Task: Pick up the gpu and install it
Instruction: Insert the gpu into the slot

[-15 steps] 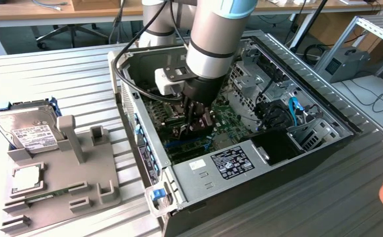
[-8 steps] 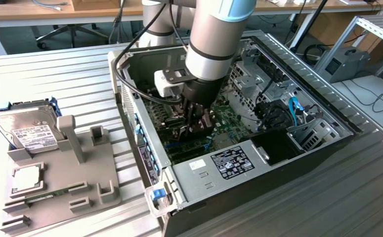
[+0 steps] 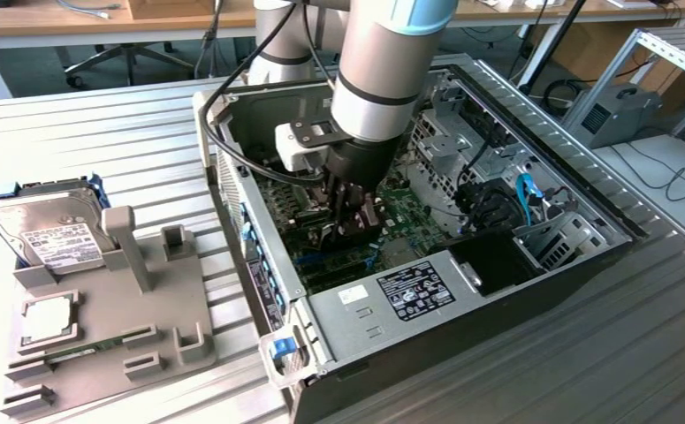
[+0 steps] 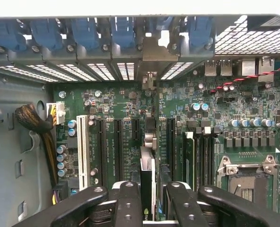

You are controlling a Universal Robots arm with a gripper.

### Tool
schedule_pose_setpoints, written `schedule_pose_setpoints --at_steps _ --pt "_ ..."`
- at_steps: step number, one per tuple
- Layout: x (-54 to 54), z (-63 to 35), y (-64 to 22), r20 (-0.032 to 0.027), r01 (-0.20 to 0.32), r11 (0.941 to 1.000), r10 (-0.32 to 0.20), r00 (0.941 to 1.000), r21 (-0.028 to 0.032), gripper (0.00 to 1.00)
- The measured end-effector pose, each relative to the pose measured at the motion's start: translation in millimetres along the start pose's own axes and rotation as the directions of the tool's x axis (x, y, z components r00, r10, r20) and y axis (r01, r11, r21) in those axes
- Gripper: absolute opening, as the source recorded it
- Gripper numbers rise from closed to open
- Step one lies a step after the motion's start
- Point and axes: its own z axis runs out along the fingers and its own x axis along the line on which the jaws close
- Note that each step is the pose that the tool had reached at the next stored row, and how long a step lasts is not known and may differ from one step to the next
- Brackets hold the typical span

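We saw black two-fingered gripper (image 3: 354, 216) lowered inside open grey computer case (image 3: 437, 300), fingers pinching thin black gpu card (image 4: 147, 182) edge-on. Card stood upright over green motherboard (image 4: 126, 101), silver bracket (image 4: 152, 54) reaching blue-clipped rear slots.

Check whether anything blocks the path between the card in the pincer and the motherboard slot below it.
Nothing visible does. The thin black gpu card, clamped in the pincer, stands edge-on over the green motherboard, with only bare black and white expansion slots beside it.
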Motion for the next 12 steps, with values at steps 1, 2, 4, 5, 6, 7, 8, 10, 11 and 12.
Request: schedule_pose_setpoints --at_steps 1,2,4,5,6,7,8,10,11,12 --pt "0.0 -0.1 0.0 0.0003 0.000 1.0000 0.000 1.0000 0.0001 0.26" --pt "0.0 -0.1 0.0 0.0003 0.000 1.0000 0.000 1.0000 0.0002 0.26" --pt "0.0 -0.2 0.0 0.0000 0.000 1.0000 0.000 1.0000 0.0000 0.26" --pt "0.0 -0.2 0.0 0.0000 0.000 1.0000 0.000 1.0000 0.0000 0.26" --pt "-0.1 -0.3 0.0 -0.0001 0.000 1.0000 0.000 1.0000 0.0000 0.26" --pt "-0.1 -0.3 0.0 -0.0003 0.000 1.0000 0.000 1.0000 -0.0001 0.26" --pt "-0.2 -0.4 0.0 -0.0006 0.001 1.0000 -0.001 1.0000 -0.0001 0.26" --pt "-0.4 -0.4 0.0 -0.0004 0.001 1.0000 -0.001 1.0000 0.0000 0.26" --pt "-0.5 -0.5 0.2 -0.0003 0.002 1.0000 -0.002 1.0000 0.0001 0.26" --pt "-0.5 -0.9 0.7 -0.0005 0.002 1.0000 -0.002 1.0000 0.0000 0.26"
